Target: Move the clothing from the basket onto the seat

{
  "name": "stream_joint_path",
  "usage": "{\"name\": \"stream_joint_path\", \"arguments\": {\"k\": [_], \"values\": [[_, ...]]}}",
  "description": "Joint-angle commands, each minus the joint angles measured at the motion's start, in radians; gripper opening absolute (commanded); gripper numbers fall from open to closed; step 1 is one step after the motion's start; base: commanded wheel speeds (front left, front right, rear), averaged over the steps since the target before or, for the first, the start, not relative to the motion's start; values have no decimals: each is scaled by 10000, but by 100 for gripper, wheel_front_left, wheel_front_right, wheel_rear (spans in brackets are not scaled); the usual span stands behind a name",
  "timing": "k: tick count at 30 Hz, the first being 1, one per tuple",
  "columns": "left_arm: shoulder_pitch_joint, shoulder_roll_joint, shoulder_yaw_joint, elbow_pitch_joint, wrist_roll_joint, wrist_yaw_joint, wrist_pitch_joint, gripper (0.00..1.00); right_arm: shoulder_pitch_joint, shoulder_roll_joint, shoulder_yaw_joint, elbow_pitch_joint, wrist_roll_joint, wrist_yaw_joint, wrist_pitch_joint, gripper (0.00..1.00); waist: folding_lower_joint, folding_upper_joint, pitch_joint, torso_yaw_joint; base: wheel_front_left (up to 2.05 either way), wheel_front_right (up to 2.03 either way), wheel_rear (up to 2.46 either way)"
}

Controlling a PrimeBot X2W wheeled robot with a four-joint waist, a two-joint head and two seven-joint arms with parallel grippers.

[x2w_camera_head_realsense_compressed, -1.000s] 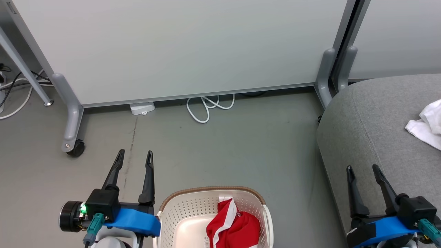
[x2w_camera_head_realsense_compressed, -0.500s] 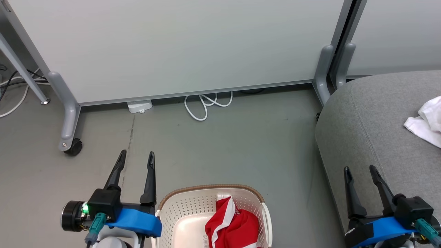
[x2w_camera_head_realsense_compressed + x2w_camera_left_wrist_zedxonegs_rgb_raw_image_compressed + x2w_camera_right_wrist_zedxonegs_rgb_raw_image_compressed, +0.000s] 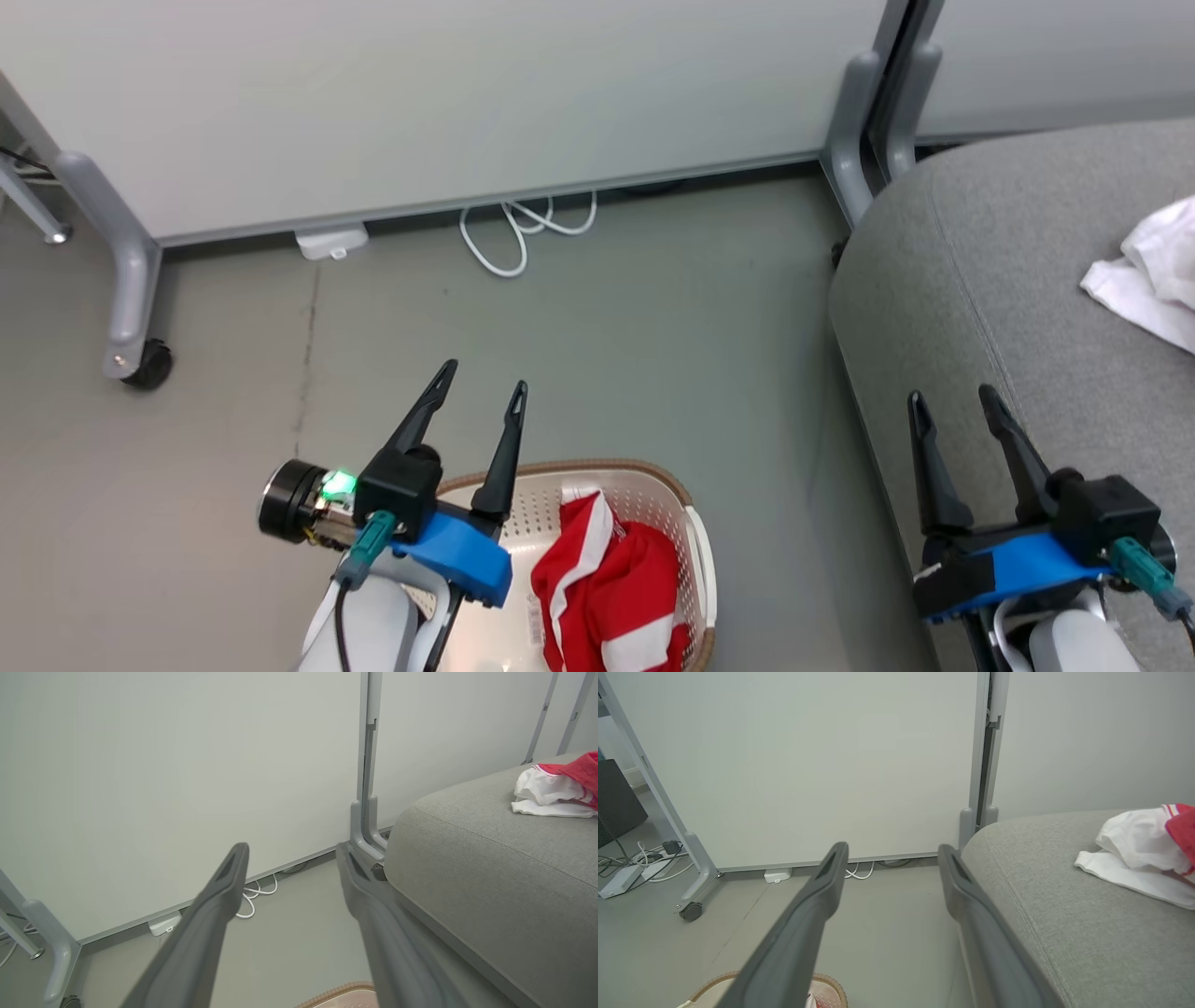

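Observation:
A red and white striped garment [image 3: 607, 588] lies bunched in the cream basket [image 3: 702, 569] on the floor at the bottom of the head view. My left gripper [image 3: 484, 385] hangs open over the basket's far left rim, its fingers pointing away past the rim. Another red and white garment [image 3: 1141, 851] lies on the grey seat [image 3: 1008, 280] at the right, also seen as clothing [image 3: 556, 786] in the left wrist view. My right gripper [image 3: 948, 399] stands open over the seat's near left edge, holding nothing. The basket rim [image 3: 831, 982] shows below the right fingers.
Pale grey partition panels [image 3: 420, 93] stand behind, on legs with a castor [image 3: 147, 364]. A white cable loop [image 3: 518, 233] and a small white box [image 3: 331, 243] lie on the grey floor by the panel. Open floor lies between basket and panels.
My left gripper has swung right, from beside the basket to over its left rim. The head camera has tilted, shifting the whole scene up and left. The right gripper stays open.

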Motion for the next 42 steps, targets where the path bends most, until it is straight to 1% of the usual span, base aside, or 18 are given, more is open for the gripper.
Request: {"name": "stream_joint_path", "arguments": {"k": [1,4,5,13,20,21,22,32,42], "values": [[-448,110,-245,277,-10,-64,-29,100,-283,-97,72,-72,55,1,-35,100,0,0,519,-319,0,0,0],[-962,257,-980,767,-161,-52,-30,100,-583,-168,128,-140,40,1,-35,100,0,0,975,-516,0,0,0],[-962,257,-980,767,-161,-52,-30,100,-583,-168,128,-140,40,1,-35,100,0,0,975,-516,0,0,0],[-2342,797,-2909,2212,-842,-56,-30,100,-1326,-227,344,-274,78,1,-35,100,0,0,2215,-1000,0,0,0],[-3473,1153,-4485,3392,-1755,-56,-30,100,-1888,-184,571,-385,55,1,-35,100,0,0,3253,-1414,0,0,0],[-3781,1281,-4935,3645,-1983,-56,-30,100,-2022,-189,620,-425,47,1,-35,100,0,0,3568,-1507,0,0,0],[-3928,1319,-5157,3771,-2115,-56,-30,100,-2099,-201,640,-452,53,1,-35,100,0,0,3735,-1545,0,0,0],[-5193,1532,-7659,4894,-3393,-55,-30,100,-2908,-176,849,-696,3,1,-35,100,0,0,5300,-1737,0,0,0],[-5983,1531,-9635,5735,-5217,-56,48,100,-3471,-230,974,-985,-63,1,-34,100,0,0,6446,-1807,0,0,0]]}}
